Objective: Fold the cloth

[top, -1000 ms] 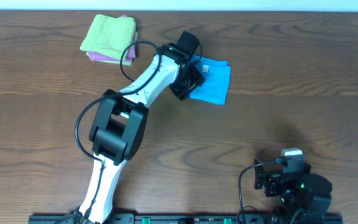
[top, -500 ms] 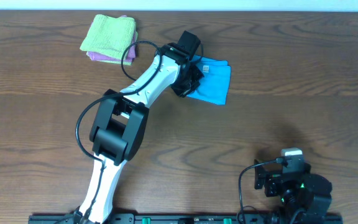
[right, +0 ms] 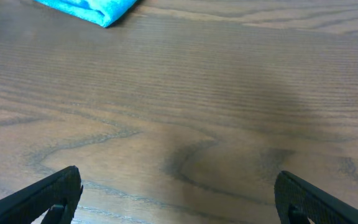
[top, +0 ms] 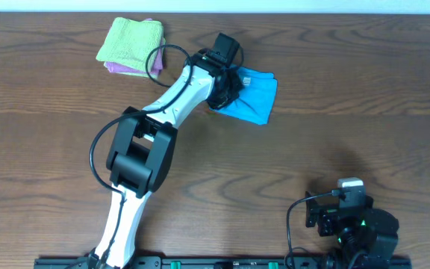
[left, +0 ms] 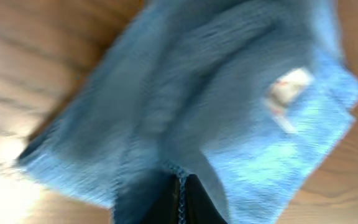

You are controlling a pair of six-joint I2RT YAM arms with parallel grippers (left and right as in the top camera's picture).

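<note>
The sky-blue cloth (top: 254,97) lies at the back of the table, right of centre. In the left wrist view the cloth (left: 229,124) fills the frame, blurred, with its white tag (left: 288,87) at the upper right. My left gripper (top: 225,87) sits at the cloth's left edge, and in its own view the left gripper (left: 180,196) is shut on the stitched hem. My right gripper (right: 179,199) hovers low over bare wood near the front right, open with nothing between its fingers. A corner of the cloth (right: 95,9) shows far off in that view.
A folded lime-green cloth (top: 131,39) lies on a pink one (top: 118,69) at the back left, close to the left arm's cable. The right arm (top: 349,218) rests folded at the front right edge.
The left gripper has shut on the cloth's left edge. That edge has bunched up and shifted slightly with the gripper. The right arm has not moved.
</note>
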